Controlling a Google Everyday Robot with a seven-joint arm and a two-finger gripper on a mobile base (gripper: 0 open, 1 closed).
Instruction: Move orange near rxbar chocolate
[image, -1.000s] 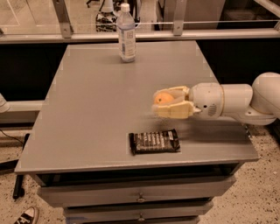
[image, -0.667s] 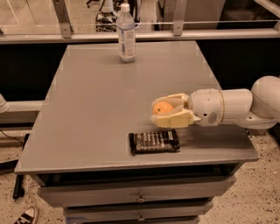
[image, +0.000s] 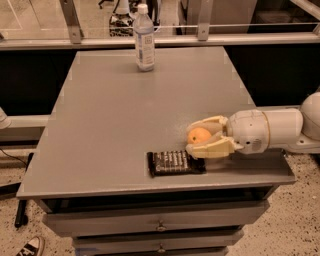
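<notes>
The orange (image: 199, 135) is a small round fruit sitting between the cream fingers of my gripper (image: 192, 136), low over the grey table (image: 125, 115) near its front right. The gripper reaches in from the right on a white arm and is shut on the orange. The rxbar chocolate (image: 175, 163), a flat dark bar with pale lettering, lies flat on the table just in front of and slightly left of the orange, almost under the lower finger (image: 210, 150).
A clear water bottle (image: 144, 38) with a white cap stands at the back of the table. The table's front edge runs just below the bar, with drawers (image: 160, 227) beneath. A glass barrier and rail run behind the table.
My gripper has carried the orange slightly right and down toward the front of the table, ending right beside the dark bar.
</notes>
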